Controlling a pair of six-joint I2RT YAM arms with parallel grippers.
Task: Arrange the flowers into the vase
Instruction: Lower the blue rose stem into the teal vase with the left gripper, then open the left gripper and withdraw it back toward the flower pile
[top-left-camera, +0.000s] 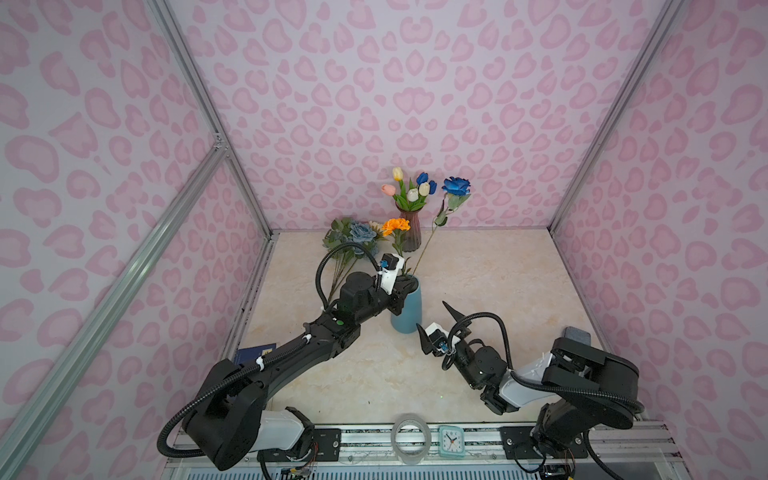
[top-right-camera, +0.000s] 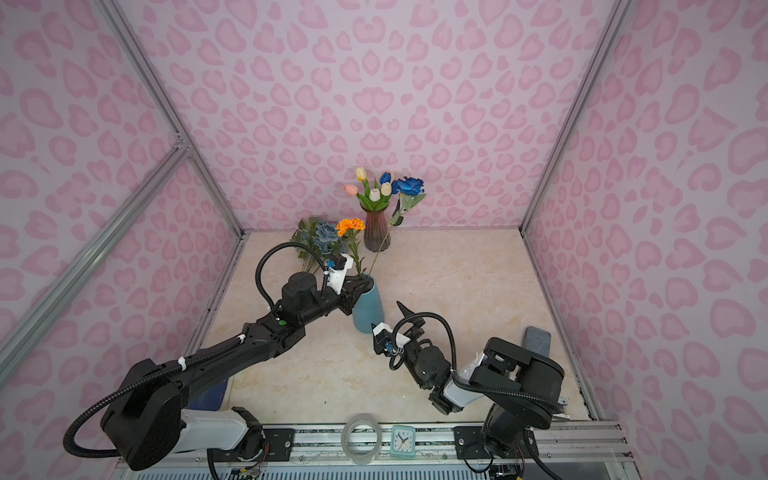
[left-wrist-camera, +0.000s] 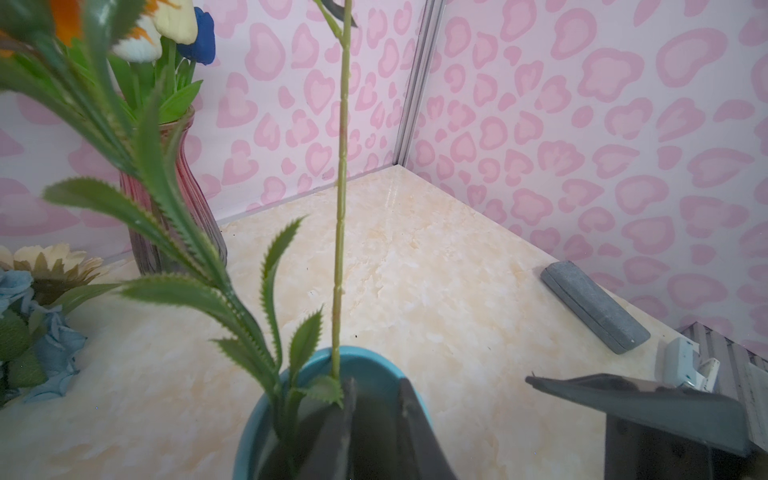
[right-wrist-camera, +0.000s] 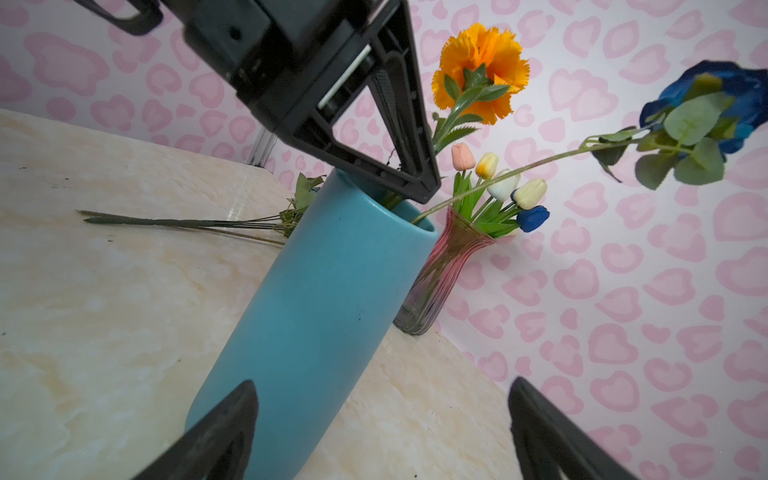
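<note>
At the centre of the worktop (top-left-camera: 498, 270), the blue vase (top-left-camera: 407, 311) is standing upright. Two stems are sitting in its mouth.
- The orange bloom (top-left-camera: 395, 226) is rising on the far-left side of the mouth, its toothed leaves spreading just above the rim.
- The vivid blue rose (top-left-camera: 456, 185) is leaning away to the far right on a long thin stem.

The left end effector (top-left-camera: 406, 284) is hanging at the vase mouth with its fingertips dipping just inside the rim. In the left wrist view its jaws are standing a narrow gap apart. No stem is showing between them, and the orange bloom's stem is passing just beside one finger.

The right end effector (top-left-camera: 436, 326) is hovering near the vase's upper part on the near-right side. It is gaping wide, gripping nothing, and facing the vase wall.

The dusty-blue rose bunch (top-left-camera: 361, 235) is lying on the worktop to the far left of the blue vase. Its stems are pointing toward the near side, and a beige daisy (left-wrist-camera: 54, 262) is showing among its heads.

The tulips (top-left-camera: 409, 187) are standing in a pink glass vase (top-left-camera: 410, 232) against the far wall.

A grey case (left-wrist-camera: 594, 307) is lying by the right wall.
</note>
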